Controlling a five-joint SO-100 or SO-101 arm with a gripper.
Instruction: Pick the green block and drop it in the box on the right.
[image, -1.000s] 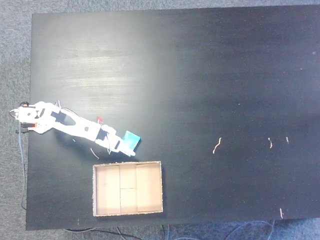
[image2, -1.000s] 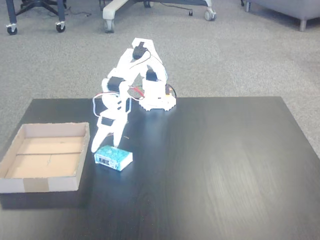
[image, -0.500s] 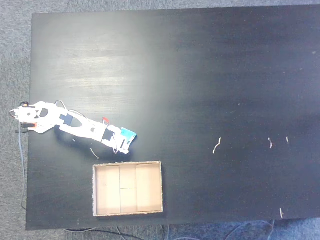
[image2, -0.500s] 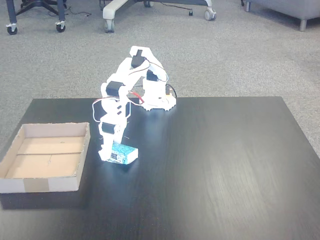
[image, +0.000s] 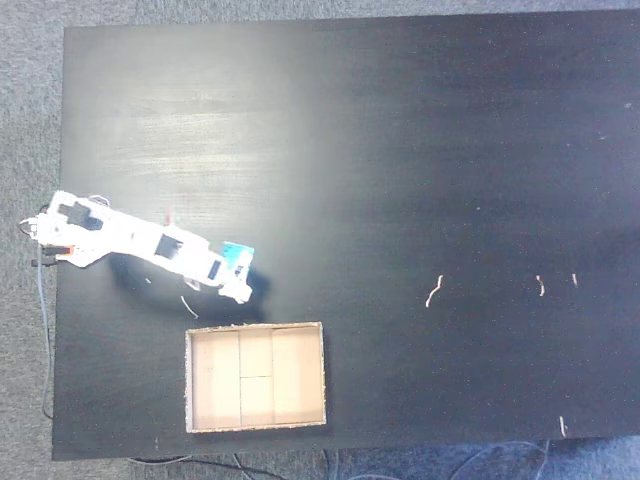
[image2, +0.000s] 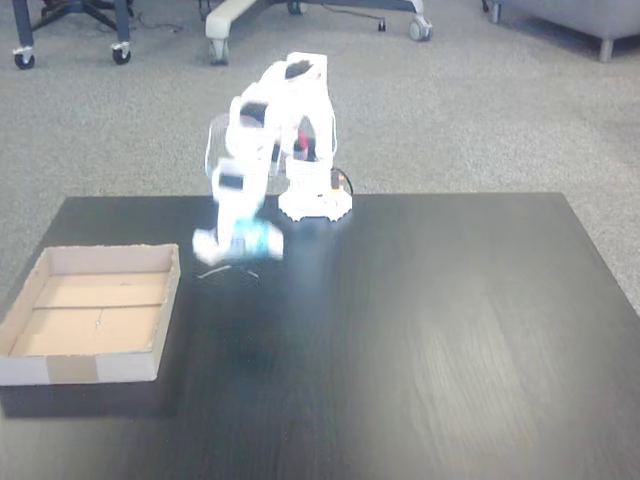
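Lifted off the tabletop since half a second ago, the green block (image2: 262, 240) now hangs in the air, clamped in the gripper (image2: 238, 243), with its shadow on the dark wood below it in the front fixed view. Motion blur smears both block and fingers there, so how the block is tilted cannot be told. From above, the green block (image: 236, 257) shows as a small teal patch at the tip of the white arm (image: 140, 245), closer to the arm's base than it was a second ago; the gripper (image: 232, 275) is closed on it.

Just past the block, toward the bottom of the top-down picture, lies the box (image: 256, 324), a shallow cardboard tray; a strip of bare table separates its upper wall from the gripper. In the front view the box (image2: 60, 368) sits at the left, close to the table's left edge, its near wall patched with tape.

The black table (image: 420, 150) is open across its whole right half in the top-down picture, apart from a few pale scraps (image: 433, 291). Both views show the grey carpet around the table, and only the front view the chair castors (image2: 120, 55) at the far edge.
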